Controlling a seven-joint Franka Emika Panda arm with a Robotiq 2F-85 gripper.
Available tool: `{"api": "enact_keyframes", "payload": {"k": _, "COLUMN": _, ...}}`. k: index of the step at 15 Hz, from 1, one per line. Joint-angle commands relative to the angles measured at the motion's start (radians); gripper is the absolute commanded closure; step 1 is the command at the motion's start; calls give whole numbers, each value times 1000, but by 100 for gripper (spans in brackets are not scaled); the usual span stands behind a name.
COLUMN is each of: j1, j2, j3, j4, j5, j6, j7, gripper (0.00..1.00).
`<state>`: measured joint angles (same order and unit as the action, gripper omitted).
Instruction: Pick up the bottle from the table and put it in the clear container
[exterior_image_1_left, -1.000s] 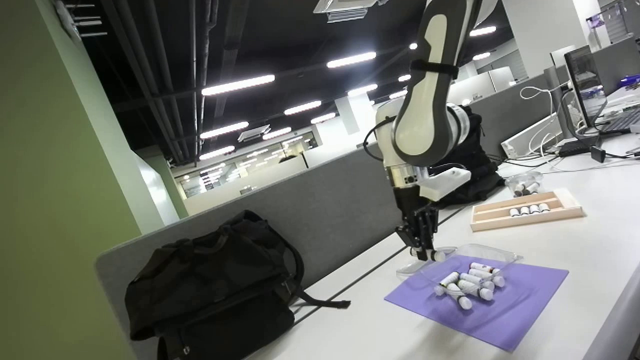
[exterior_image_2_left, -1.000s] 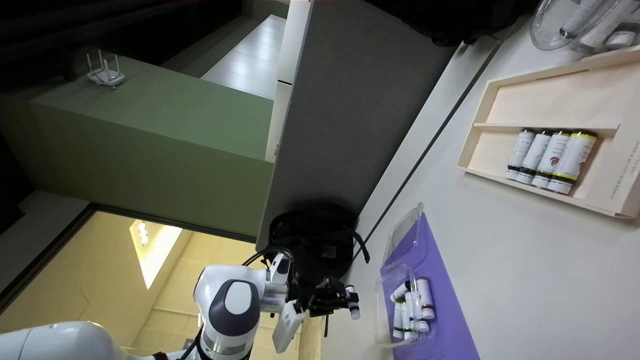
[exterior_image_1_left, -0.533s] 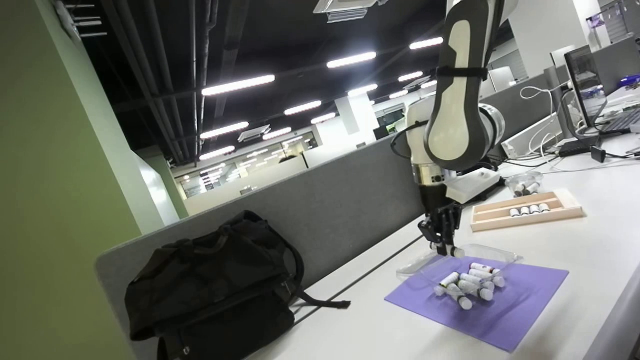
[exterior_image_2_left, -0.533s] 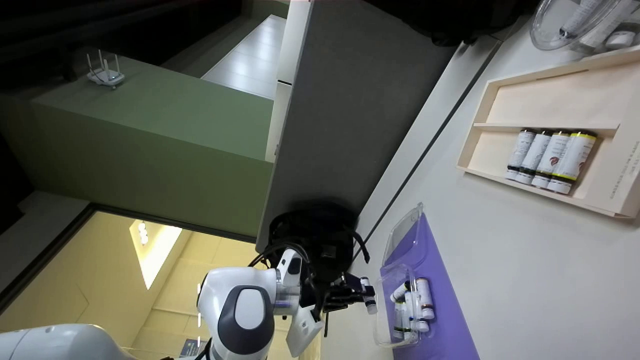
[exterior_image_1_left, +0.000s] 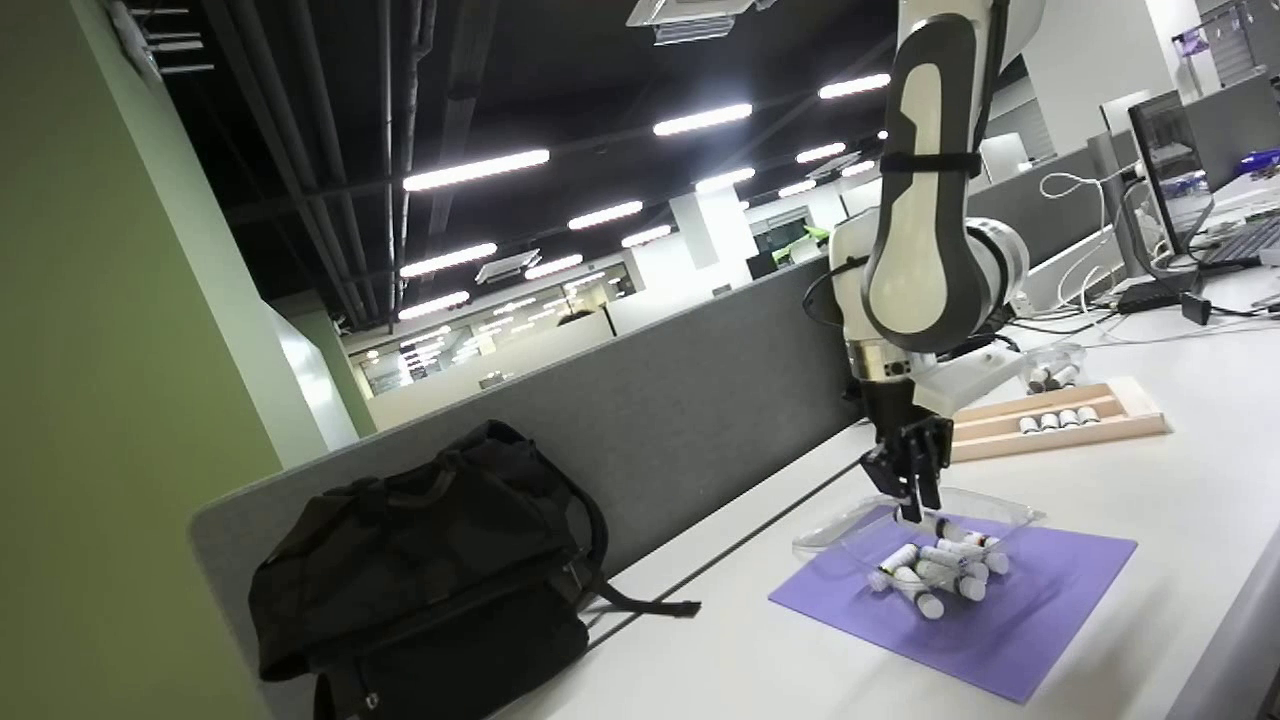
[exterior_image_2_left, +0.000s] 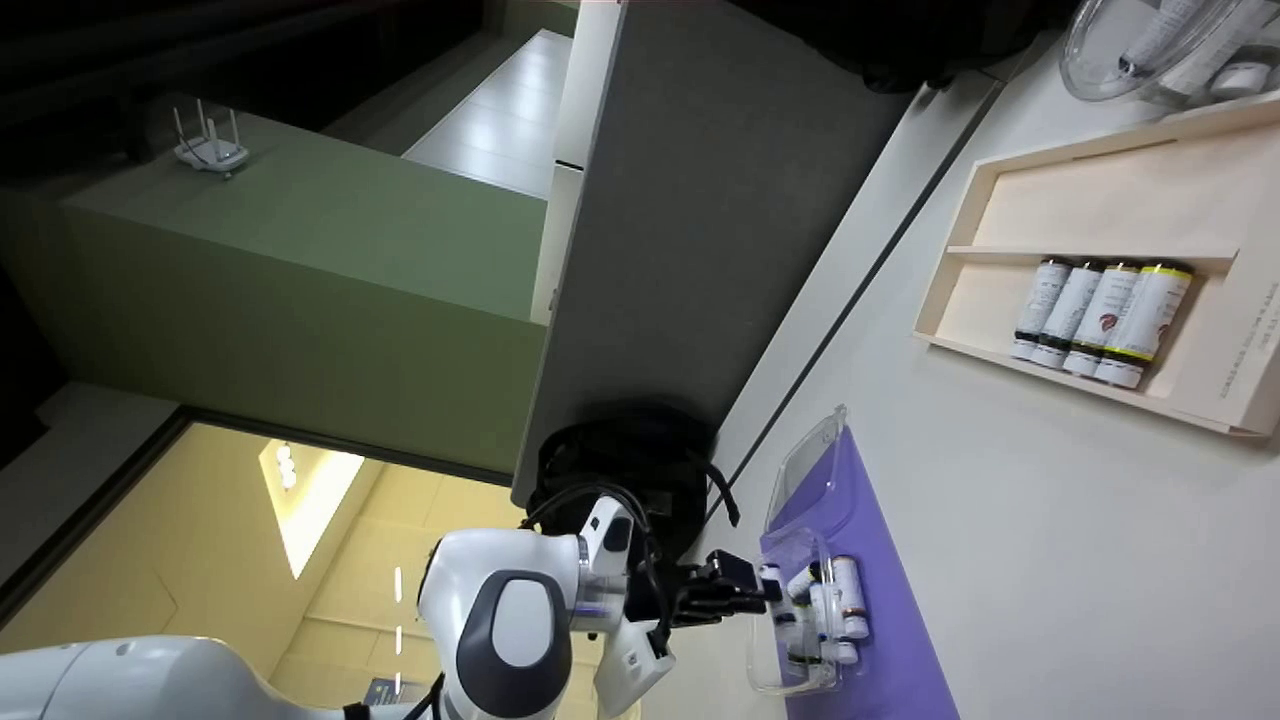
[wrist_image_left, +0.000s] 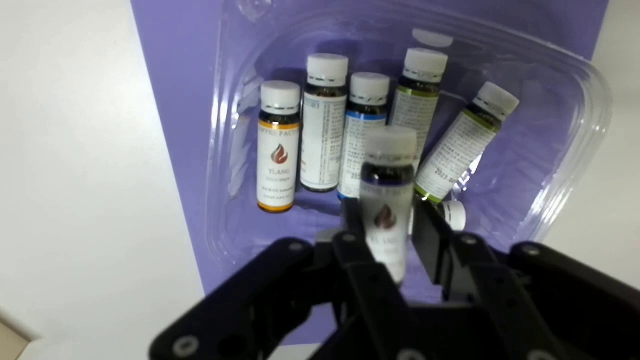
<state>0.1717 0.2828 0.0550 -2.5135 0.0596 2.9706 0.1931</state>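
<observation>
A small bottle with a white cap and white label is between the fingers of my gripper. It looks blurred, with a gap between it and the right finger. The clear container is below, with several similar bottles lying in it. In an exterior view my gripper is low over the container, and the bottle is tilted just below the fingertips. In an exterior view the gripper partly hides the bottle.
The container stands on a purple sheet on the white table. A clear lid lies beside it. A wooden tray with several bottles and another clear tub stand farther back. A grey partition and black backpack border the table.
My gripper has carried the bottle sideways from beside the container to over it, and lowered. The fingers have opened, and the bottle now sits lower relative to the fingertips.
</observation>
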Motion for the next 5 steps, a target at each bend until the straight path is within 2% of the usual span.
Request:
{"api": "enact_keyframes", "payload": {"k": 1, "j1": -11, "j2": -100, "j3": 4, "j4": -66, "j5": 13, "j6": -41, "j7": 8, "gripper": 35}}
{"api": "enact_keyframes", "payload": {"k": 2, "j1": -15, "j2": -137, "j3": 4, "j4": -83, "j5": 10, "j6": -63, "j7": 4, "gripper": 27}}
{"api": "enact_keyframes", "payload": {"k": 3, "j1": -12, "j2": -37, "j3": 5, "j4": -23, "j5": 0, "j6": -22, "j7": -1, "gripper": 20}}
{"api": "enact_keyframes", "payload": {"k": 4, "j1": -13, "j2": -51, "j3": 6, "j4": -28, "j5": -1, "j6": -27, "j7": -2, "gripper": 38}}
{"api": "enact_keyframes", "payload": {"k": 5, "j1": -13, "j2": -52, "j3": 6, "j4": -28, "j5": -1, "j6": -27, "j7": -3, "gripper": 32}}
